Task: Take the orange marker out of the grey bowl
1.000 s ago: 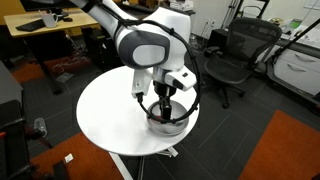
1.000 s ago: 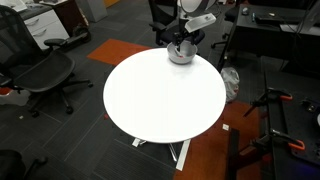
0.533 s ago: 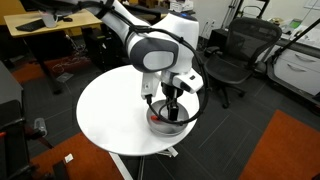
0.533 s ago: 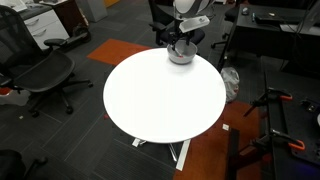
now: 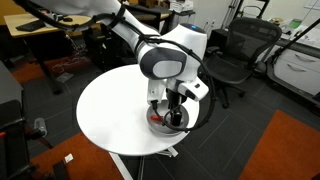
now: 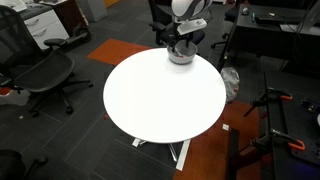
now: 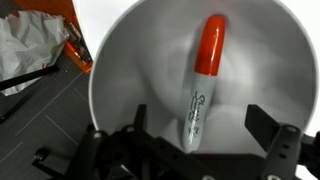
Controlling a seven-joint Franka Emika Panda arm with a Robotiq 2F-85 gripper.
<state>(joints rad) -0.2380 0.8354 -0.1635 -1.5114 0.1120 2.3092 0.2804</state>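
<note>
Grasp pending: my gripper [image 7: 196, 132] hung open-jawed astride the orange marker [image 7: 208, 55] in the grey bowl [image 7: 120, 70], needing, I judged, only to lower and close.

Glossy white arm [image 5: 186, 44] at centre frame, big round grey joint cap [image 5: 165, 66] on it, thin black cable [image 5: 203, 108] along its right side, black gripper [image 5: 172, 112] beneath, wrist view now, blocky black fingers [image 7: 272, 140] across the bottom edge
</note>
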